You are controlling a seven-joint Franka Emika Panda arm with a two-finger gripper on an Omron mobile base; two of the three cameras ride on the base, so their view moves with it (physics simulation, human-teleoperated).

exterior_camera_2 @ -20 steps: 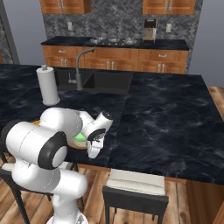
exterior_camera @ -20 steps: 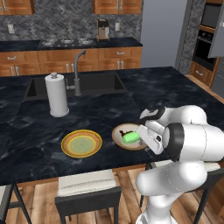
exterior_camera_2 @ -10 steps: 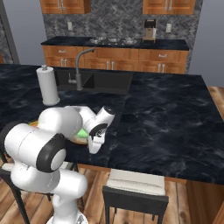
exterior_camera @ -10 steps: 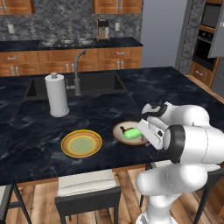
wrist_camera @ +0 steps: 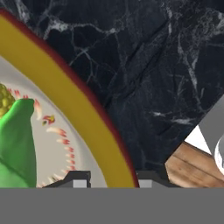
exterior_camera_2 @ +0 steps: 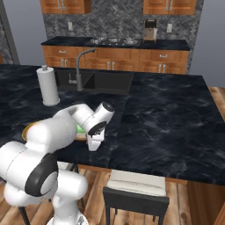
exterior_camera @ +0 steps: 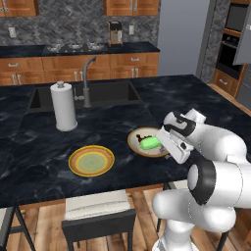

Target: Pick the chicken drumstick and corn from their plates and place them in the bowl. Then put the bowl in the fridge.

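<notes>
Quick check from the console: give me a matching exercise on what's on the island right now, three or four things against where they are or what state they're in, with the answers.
Things:
1. corn
2. yellow-rimmed plate
3. paper towel roll
4. gripper

Places or states:
A. upright beside the sink
B. lying in the bowl
C. closed on the bowl's rim
D. empty, on the counter left of the bowl in the left base view

Pairs: 1-B, 2-D, 3-A, 4-C

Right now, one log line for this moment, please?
corn: in bowl | gripper: straddles bowl rim, grip unclear
</notes>
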